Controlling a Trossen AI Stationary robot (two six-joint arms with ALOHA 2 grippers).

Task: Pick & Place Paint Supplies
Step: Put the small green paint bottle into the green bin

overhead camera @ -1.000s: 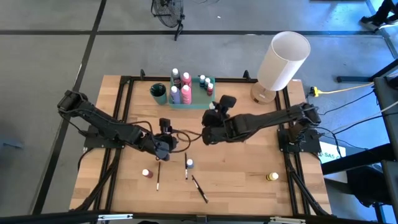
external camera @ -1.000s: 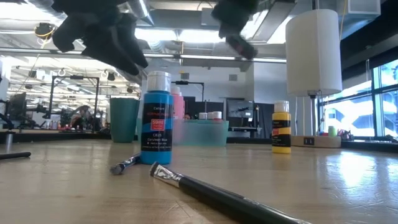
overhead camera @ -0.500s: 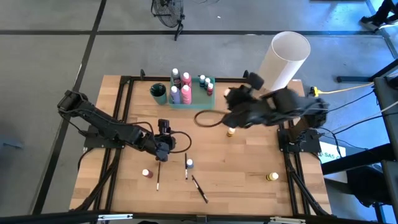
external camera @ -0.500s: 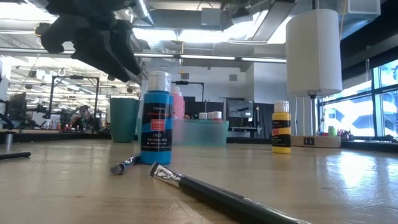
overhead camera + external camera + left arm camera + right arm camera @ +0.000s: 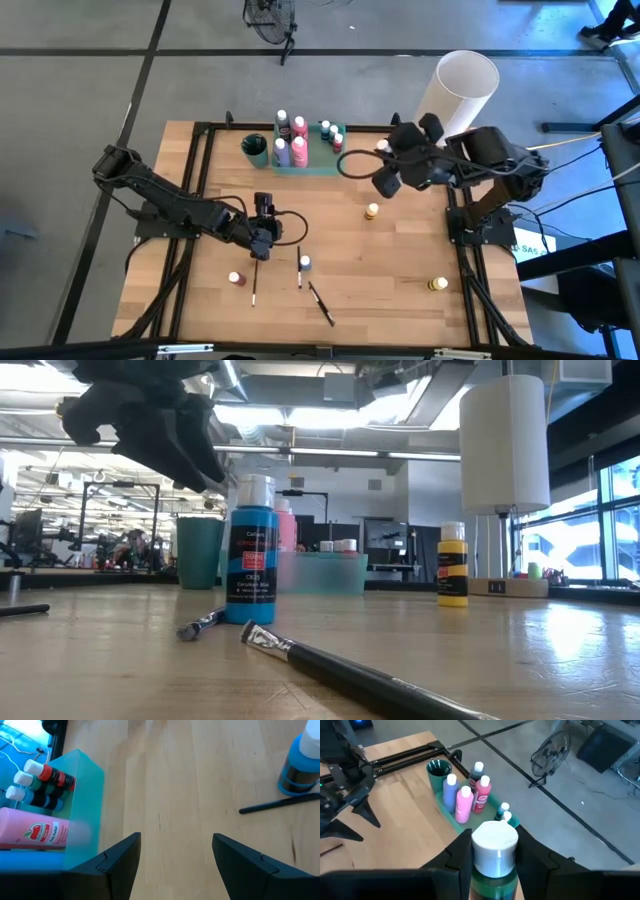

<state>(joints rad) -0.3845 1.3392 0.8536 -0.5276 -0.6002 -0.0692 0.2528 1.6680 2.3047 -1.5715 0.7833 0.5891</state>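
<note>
The right pincer (image 5: 384,150) is raised near the table's far right, between the tray (image 5: 312,166) and the lamp (image 5: 452,100), clamped on a green paint bottle (image 5: 493,865) with a white cap showing between its fingers. The left pincer (image 5: 258,250) hangs low over the middle-left of the table (image 5: 400,270), its fingers (image 5: 117,862) spread apart with bare wood between them.

The tray sits at the far edge with pink, purple, red and other small bottles (image 5: 298,150) standing in it, and a green cup (image 5: 255,149) just beside it. A blue bottle (image 5: 305,263) stands near the table's middle, beside two brushes (image 5: 299,268); a third brush (image 5: 254,284) lies just ahead of the left pincer, and a red bottle (image 5: 235,279) is near it. One yellow bottle (image 5: 372,211) stands right of centre, another (image 5: 437,285) stands near the right front edge. The front right stretch of wood offers open room.
</note>
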